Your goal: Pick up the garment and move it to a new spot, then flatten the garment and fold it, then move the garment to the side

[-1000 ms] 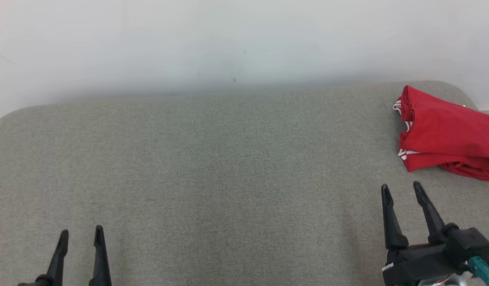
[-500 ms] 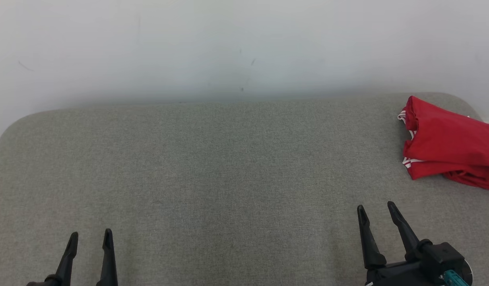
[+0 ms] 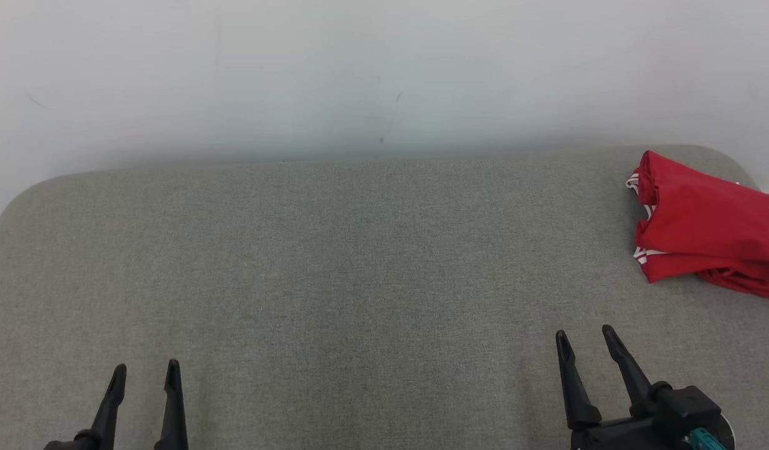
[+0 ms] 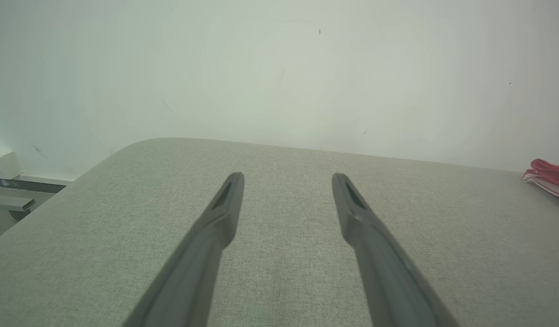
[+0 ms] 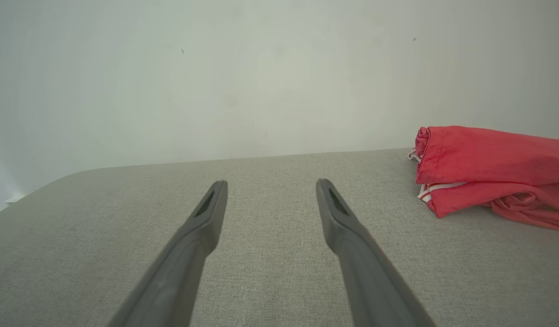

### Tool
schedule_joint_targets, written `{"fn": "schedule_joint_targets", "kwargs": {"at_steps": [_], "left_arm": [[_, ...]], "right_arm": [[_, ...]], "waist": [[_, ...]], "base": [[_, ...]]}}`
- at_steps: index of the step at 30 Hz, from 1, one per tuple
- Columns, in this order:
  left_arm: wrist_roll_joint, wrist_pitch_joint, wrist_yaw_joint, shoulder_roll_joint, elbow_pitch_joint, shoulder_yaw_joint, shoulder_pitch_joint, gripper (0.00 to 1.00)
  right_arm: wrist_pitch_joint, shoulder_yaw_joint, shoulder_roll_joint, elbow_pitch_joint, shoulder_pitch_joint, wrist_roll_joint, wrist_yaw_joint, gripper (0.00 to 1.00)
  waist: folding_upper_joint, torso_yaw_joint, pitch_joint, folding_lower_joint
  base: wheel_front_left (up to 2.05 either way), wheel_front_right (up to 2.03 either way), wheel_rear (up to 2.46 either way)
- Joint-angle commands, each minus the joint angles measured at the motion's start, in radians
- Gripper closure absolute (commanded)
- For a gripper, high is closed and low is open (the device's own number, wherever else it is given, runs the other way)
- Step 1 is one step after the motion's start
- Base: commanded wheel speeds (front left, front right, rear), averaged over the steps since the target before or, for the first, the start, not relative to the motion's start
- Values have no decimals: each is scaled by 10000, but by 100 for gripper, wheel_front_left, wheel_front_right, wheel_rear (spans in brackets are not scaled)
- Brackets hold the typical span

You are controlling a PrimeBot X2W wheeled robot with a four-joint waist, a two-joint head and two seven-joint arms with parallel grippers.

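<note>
The garment (image 3: 709, 225), red with white stripes at its edge, lies folded at the far right of the grey fabric surface (image 3: 359, 262); it also appears at the right in the right wrist view (image 5: 488, 172) and as a sliver at the right edge of the left wrist view (image 4: 550, 175). My right gripper (image 3: 583, 336) stands open at the lower right, short of the garment and to its left, with nothing between its fingers. At the lower left my left gripper (image 3: 145, 369) is open and empty too. Both wrist views show spread fingers (image 4: 225, 204) (image 5: 211, 204) over bare fabric.
A pale wall (image 3: 384, 75) rises right behind the surface's rounded back edge. The surface's corners curve away at the far left and far right. A white ledge or fitting (image 4: 7, 168) sits beyond the left edge in the left wrist view.
My right gripper has drawn back toward the lower edge and away from the garment. The head view shifted between the first and second frames. The garment lies as before.
</note>
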Motion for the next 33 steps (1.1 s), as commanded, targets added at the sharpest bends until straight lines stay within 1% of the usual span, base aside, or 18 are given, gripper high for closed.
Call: {"fn": "schedule_joint_targets", "kwargs": {"at_steps": [1,4,7,19,20,33], "left_arm": [[3,4,-39,5,-7,-5,-111,100],[-8,6,4,-63,225,-8,86,100],[-199,89,2,-113,484,14,111,100],[-2490,696,-25,-138,634,34,-196,100],[-2490,696,-25,-138,634,34,-196,100],[-4633,1236,-53,-163,756,28,-469,100]], "right_arm": [[-42,17,32,17,-59,67,-34,100],[12,14,8,237,129,10,0,100],[56,5,12,416,269,205,0,100],[561,-239,-21,404,71,2564,-2,100],[561,-239,-21,404,71,2564,-2,100],[1055,-491,-27,392,-113,4744,-5,100]], "waist": [[0,0,2,0],[0,0,1,0],[0,0,1,0],[0,-4,6,0],[0,-4,6,0],[0,-8,11,0]], "base": [[0,0,0],[0,0,0],[0,0,0],[0,0,0],[0,0,0],[0,0,0]]}}
